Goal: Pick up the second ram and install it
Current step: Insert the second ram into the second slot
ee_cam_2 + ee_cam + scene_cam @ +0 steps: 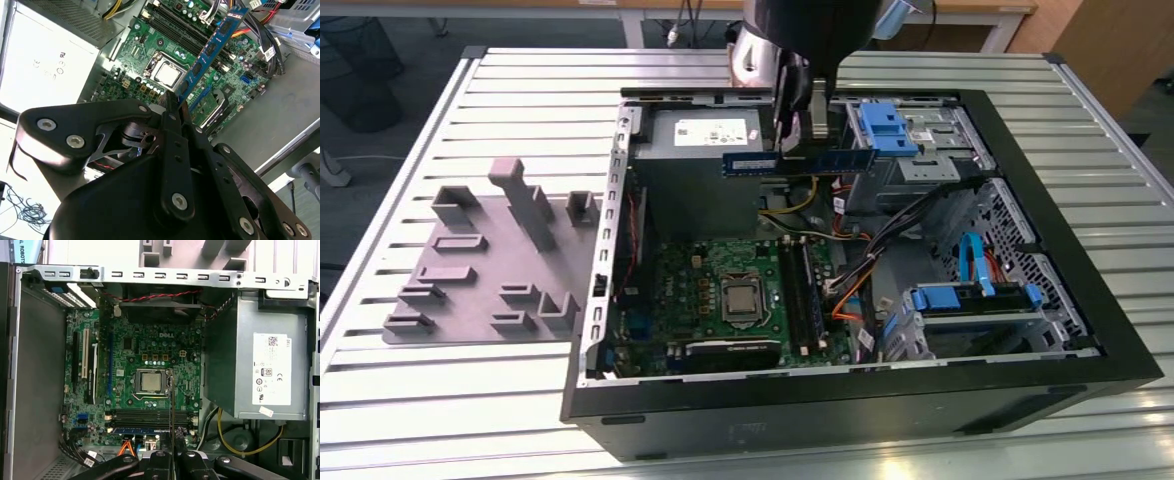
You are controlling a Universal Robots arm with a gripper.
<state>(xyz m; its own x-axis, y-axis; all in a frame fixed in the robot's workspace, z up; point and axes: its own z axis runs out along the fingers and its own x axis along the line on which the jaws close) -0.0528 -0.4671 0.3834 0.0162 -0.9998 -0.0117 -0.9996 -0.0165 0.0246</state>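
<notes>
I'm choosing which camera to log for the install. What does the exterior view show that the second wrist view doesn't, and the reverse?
Exterior view: the gray holder tray lying on the slatted table, at the exterior view's left of the open computer case. Second wrist view: the gripper seen close, shut on the middle of the second ram, whose dark chips are plain. Both: the ram held in the air, clear of the green motherboard, not seated in a slot.
</notes>
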